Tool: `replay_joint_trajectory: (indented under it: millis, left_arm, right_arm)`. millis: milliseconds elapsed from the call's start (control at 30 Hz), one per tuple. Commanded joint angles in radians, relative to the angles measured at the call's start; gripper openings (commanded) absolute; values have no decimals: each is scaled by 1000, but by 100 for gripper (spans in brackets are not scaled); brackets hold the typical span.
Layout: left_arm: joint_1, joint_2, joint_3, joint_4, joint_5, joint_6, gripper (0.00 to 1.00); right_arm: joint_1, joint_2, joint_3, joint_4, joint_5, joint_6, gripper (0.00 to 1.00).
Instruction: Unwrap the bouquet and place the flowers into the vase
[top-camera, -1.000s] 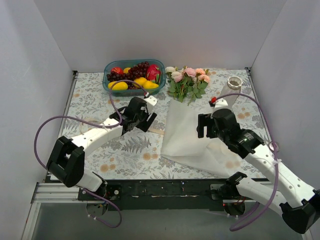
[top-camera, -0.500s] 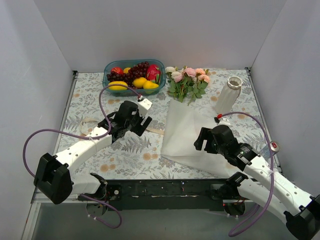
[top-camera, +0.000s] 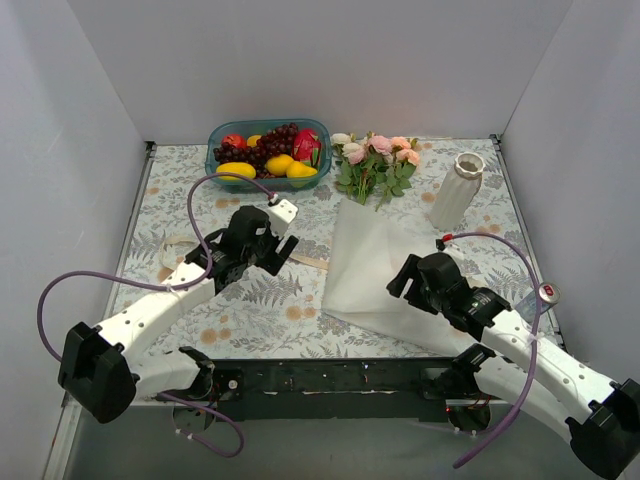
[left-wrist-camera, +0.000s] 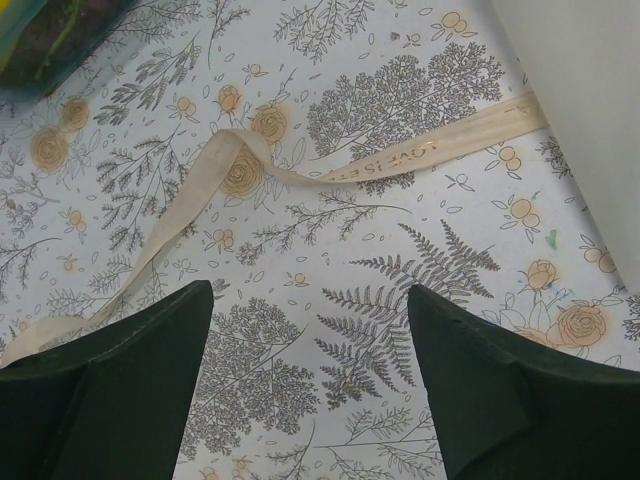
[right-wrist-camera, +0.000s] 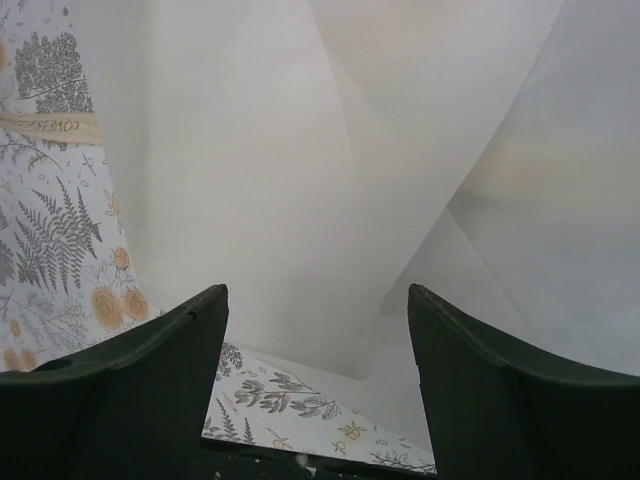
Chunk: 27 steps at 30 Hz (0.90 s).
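1. Top external view showed the flowers (top-camera: 375, 165) lying on the worktop (top-camera: 180, 200) near its far edge, between the blue bowl of fruit (top-camera: 268, 150) and the vase (top-camera: 455, 190).
2. The vase stood at the far right, near the blooms but not touching them.
3. The white paper wrap (top-camera: 375, 270) lay open and flat on the worktop, nearer to the arms than the flowers. Its far edge was just beside the green leaves.
4. The cream ribbon (left-wrist-camera: 300, 165) lay loose on the tablecloth. It ran in a curve from the left side to the left edge of the paper, and it had printed letters on it.
5. In the left wrist view, the left fingers (left-wrist-camera: 130, 370) were apart with nothing between them. They hung over the printed cloth, with the ribbon just ahead of the tips.
6. In the right wrist view, the right fingers (right-wrist-camera: 130, 380) were also apart and held nothing. They were above the near part of the paper, and some printed cloth showed at the left and at the bottom.
7. From above, the left arm reached in from the left of the paper and the right arm from its near right side.
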Motion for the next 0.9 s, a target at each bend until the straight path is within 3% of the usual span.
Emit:
replay_joint_trajectory:
  millis: [0,167,367,467,500,533,667,867]
  left_arm:
    - [-1,-62,-2,-14,-34,4,79]
    - [1,-88,-7,-26,-42,-1,79]
    - [-1,-117,-2,-49,-53,-9,79]
    - [1,-120,11,-62,-60,-7,79]
    - [1,-120,17,-63,-62,-6,79]
    - [-1,-120,19,-66,-65,-6,79]
    - [-1,-116,27,-71,-70,-9,79]
    - [2,-102,7,-17,-126,-29,80]
  right_arm:
    - [3,18,-24,75,24,73,76]
    - [3,41,-39,89,26,112,65]
    - [3,35,-22,123,72,97,41]
    - [3,42,10,120,87,69,20]
    - [3,45,19,117,90,61,6]
    - [2,51,30,112,87,52,1]
    - [19,64,76,159,53,-67,1]
    - [147,154,284,199,87,-326,1]
